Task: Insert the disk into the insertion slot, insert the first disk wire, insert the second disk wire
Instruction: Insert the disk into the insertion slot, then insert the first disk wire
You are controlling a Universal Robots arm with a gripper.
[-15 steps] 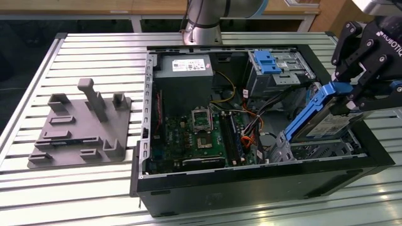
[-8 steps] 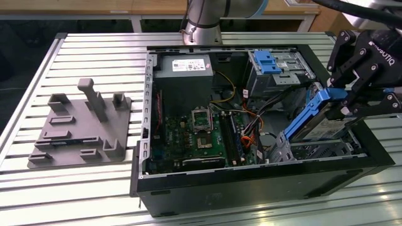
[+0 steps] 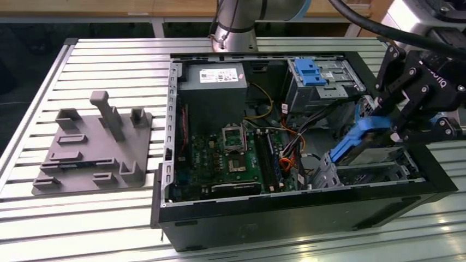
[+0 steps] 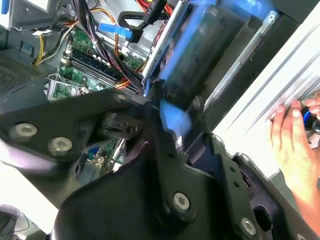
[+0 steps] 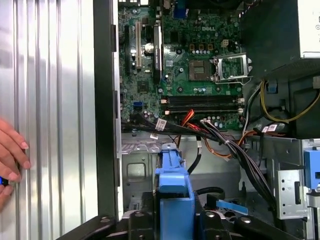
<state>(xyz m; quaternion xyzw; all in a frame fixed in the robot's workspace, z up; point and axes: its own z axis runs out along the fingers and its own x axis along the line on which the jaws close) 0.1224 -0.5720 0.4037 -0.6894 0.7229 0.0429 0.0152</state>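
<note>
The tool [image 5: 175, 216] is clamped on the disk [image 5: 174, 182] by its blue carrier, holding it tilted just above the insertion slot [image 3: 375, 174], not yet seated. I judge it stiff, fairly heavy and shock-sensitive, so the carrier's side rails are the safest hold. Beyond the tool lie loose cables [image 5: 220, 140], then the motherboard [image 5: 200, 75]

A silver counter [image 3: 109, 60] of long grooved metal slats [image 3: 65, 218] lay beneath the fingers [image 3: 402, 123] and stretched well away from them toward the exterior view's left. Strong light glared white off the slats farthest from the fingers. Past the counter's far edge, well apart from the fingers, stood light wooden furniture [image 3: 87, 6] above a dark shadowed gap [image 3: 22, 43].
</note>
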